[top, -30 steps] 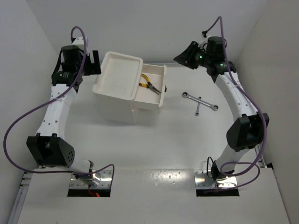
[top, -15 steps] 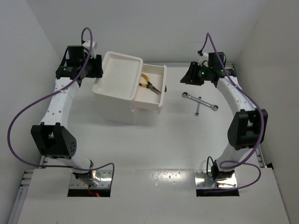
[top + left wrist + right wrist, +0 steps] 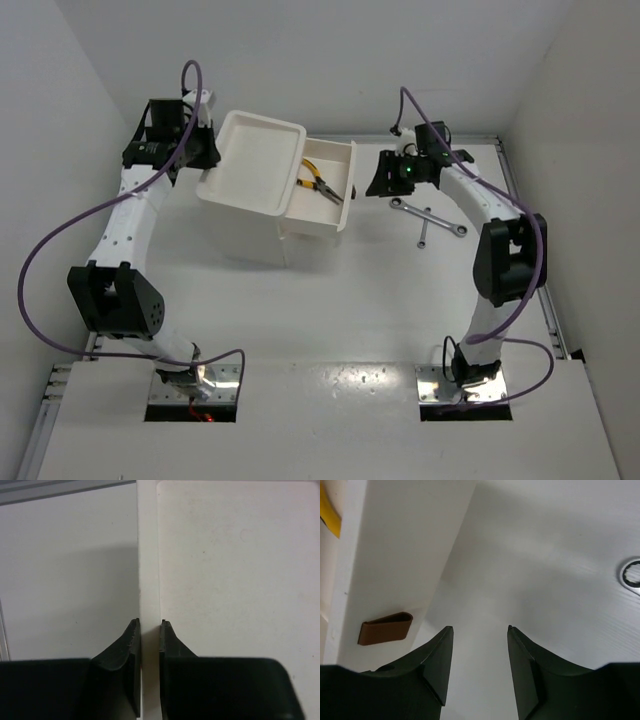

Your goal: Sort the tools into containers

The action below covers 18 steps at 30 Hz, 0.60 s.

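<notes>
The large white container (image 3: 255,165) stands at the back left, with the smaller container (image 3: 330,215) against its right side. Yellow-handled pliers (image 3: 318,184) lie in the smaller one, and a strip of yellow handle (image 3: 329,515) shows in the right wrist view. Two silver wrenches (image 3: 428,218) lie crossed on the table to the right, ring ends (image 3: 631,575) visible. My left gripper (image 3: 207,160) (image 3: 149,625) is shut on the large container's left rim (image 3: 149,555). My right gripper (image 3: 375,185) (image 3: 480,628) is open and holds nothing, just right of the smaller container's wall (image 3: 405,555).
A brown tab (image 3: 385,628) sits on the smaller container's outer wall. White walls close in the table on the left, back and right. Purple cables loop off both arms. The arm bases stand at the near edge.
My left gripper has shut on the large container's rim. My right arm has swung left and down from the back right toward the smaller container, its jaws spreading a little.
</notes>
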Motion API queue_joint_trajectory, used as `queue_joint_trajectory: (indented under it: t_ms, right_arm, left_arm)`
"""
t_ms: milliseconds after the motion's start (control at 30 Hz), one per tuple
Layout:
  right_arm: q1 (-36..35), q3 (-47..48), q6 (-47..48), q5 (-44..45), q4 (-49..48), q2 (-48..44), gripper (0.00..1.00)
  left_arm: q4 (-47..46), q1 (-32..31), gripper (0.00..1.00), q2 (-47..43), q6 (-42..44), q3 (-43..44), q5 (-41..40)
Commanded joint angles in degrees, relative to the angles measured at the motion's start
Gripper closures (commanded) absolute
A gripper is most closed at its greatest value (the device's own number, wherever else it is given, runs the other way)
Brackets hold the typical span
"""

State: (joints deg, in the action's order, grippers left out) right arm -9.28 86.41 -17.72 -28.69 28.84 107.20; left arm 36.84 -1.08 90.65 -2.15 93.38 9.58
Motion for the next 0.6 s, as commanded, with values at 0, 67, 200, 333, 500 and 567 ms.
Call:
queue_joint_trajectory:
  t_ms: [0, 67, 200, 333, 500, 567]
  right_arm:
    - [-2.2, 3.2, 1.5, -1.4, -2.2, 0.0, 0.52]
    - [-3.1, 4.5, 1.5, -1.4, -2.8, 0.6, 0.52]
    - [-5.4, 5.7, 1.5, -0.8, -2.8, 1.8, 0.52]
    - [-6.5, 6.8, 1.5, -0.8, -2.8, 1.8, 0.52]
    - [-8.4, 8.3, 1.5, -1.5, -3.4, 2.3, 0.52]
    - [-9.9, 9.1, 1.5, -2.0, -3.4, 2.3, 0.52]
  left_arm:
    - [1.6, 0.4, 1.0, 0.5, 1.8, 1.2, -0.4]
    - [1.6, -0.2, 1.0, 0.5, 1.8, 0.7, -1.0]
    - [1.6, -0.9, 1.0, 0.0, 1.8, 0.0, -1.5]
    - [1.6, -1.4, 1.0, 0.0, 1.3, -1.0, -2.0]
    - [1.6, -2.0, 1.0, -1.1, 0.8, -1.5, -2.0]
    - [1.6, -2.5, 1.0, -1.1, 0.7, -1.5, -2.6]
